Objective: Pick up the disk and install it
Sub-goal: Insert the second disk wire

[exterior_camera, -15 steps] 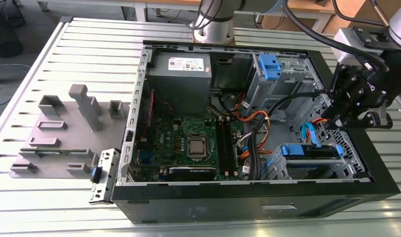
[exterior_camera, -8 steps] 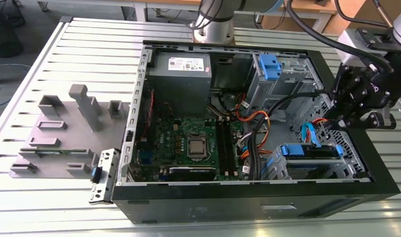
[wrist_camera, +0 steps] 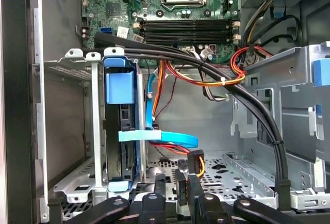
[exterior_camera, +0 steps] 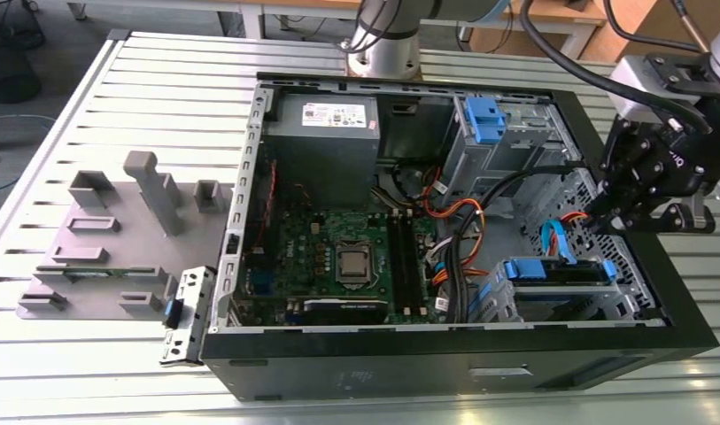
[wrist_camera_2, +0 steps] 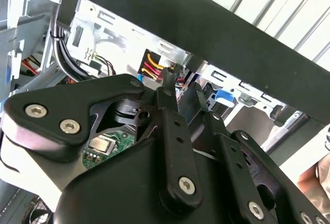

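Exterior view: the tool (exterior_camera: 625, 226) hangs over the open case (exterior_camera: 454, 354) at about 3 o'clock on the slatted desk (exterior_camera: 158, 71), just above the drive cage (exterior_camera: 557, 282). The disk (exterior_camera: 554, 270) sits slotted in that cage, at about 5 o'clock inside the case. In the first wrist view the disk (wrist_camera: 121, 131) stands in its bay, blue rails showing, with the tool's fingers (wrist_camera: 154, 188) close together, clenched on a connector (wrist_camera: 196, 163).
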Robot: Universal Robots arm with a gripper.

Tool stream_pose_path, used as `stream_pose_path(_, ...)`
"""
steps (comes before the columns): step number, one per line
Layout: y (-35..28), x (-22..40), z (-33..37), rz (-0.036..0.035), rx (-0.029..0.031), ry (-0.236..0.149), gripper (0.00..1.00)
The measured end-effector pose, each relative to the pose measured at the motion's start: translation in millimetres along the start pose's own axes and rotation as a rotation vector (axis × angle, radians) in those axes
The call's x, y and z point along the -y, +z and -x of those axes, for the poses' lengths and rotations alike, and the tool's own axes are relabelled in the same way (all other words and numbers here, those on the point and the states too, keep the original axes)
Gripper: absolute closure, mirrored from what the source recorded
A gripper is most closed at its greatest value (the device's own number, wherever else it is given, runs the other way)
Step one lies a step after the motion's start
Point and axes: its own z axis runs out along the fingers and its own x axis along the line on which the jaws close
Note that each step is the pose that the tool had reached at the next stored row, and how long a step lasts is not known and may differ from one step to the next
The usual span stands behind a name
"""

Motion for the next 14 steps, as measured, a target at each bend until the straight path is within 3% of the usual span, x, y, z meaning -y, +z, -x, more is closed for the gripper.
stream_pose_path(14,2.3,3.3,0.1,0.0,-0.0001,0.0,0.69)
